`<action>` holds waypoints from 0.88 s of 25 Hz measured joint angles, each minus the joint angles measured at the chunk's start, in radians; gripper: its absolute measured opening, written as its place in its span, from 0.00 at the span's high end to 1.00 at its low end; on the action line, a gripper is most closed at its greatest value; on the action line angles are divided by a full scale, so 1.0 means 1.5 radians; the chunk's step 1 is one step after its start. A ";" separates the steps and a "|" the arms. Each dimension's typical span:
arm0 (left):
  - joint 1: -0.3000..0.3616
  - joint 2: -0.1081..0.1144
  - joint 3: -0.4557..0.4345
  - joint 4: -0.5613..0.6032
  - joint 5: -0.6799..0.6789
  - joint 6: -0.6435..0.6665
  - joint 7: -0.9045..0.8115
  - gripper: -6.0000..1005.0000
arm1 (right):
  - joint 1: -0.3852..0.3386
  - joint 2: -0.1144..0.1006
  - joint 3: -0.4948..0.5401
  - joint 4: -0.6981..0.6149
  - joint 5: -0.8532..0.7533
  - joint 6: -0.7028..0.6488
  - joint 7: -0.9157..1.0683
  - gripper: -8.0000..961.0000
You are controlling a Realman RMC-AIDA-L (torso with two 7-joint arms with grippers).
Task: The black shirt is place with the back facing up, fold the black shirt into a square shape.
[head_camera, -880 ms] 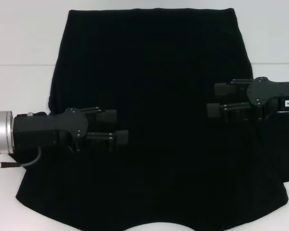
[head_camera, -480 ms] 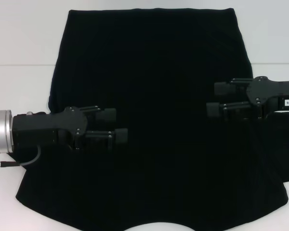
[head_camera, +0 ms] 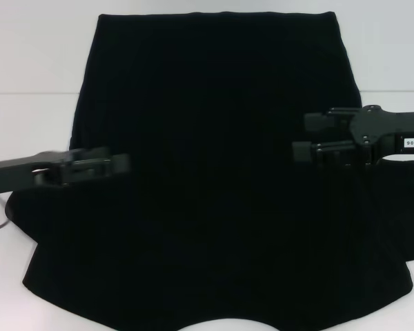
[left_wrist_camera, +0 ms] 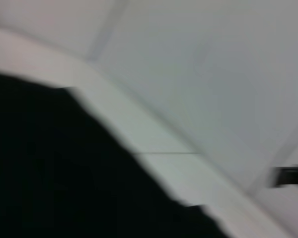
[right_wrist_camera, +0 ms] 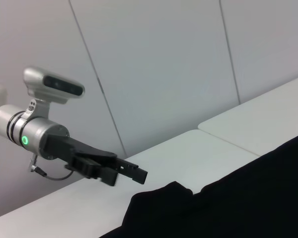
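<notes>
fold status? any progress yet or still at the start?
Early. Done: nothing certain; the black shirt lies spread on the table, far from square. In hand: nothing gripped; left gripper hovers at the shirt's left edge, right gripper, open, over its right side. Left: all the folds.

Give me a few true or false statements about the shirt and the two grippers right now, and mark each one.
1. The shirt lies spread out on the white table. True.
2. White lettering shows on the shirt's upper side. False: only plain black fabric shows.
3. The right gripper is over the shirt's right side, fingers apart. True.
4. The left gripper is parked off the table. False: it reaches in over the shirt's left edge.
5. The shirt is already folded into a square. False: it is still laid out wide, with a curved near edge.
</notes>
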 joint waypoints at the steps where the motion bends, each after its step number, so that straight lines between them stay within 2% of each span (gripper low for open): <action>1: 0.007 0.004 -0.021 0.010 0.035 -0.029 -0.028 0.13 | 0.001 0.001 -0.001 0.000 0.000 0.001 0.000 0.08; 7: 0.025 0.011 -0.058 0.047 0.108 -0.066 -0.104 0.13 | 0.009 0.004 -0.006 0.000 -0.002 0.010 -0.001 0.08; 11: 0.038 0.015 -0.077 0.071 0.123 -0.069 -0.154 0.13 | 0.011 0.005 -0.006 0.001 -0.001 0.013 -0.004 0.08; 22: 0.040 0.017 -0.075 0.083 0.218 -0.173 -0.268 0.13 | 0.016 0.002 -0.002 0.001 0.000 0.017 -0.001 0.08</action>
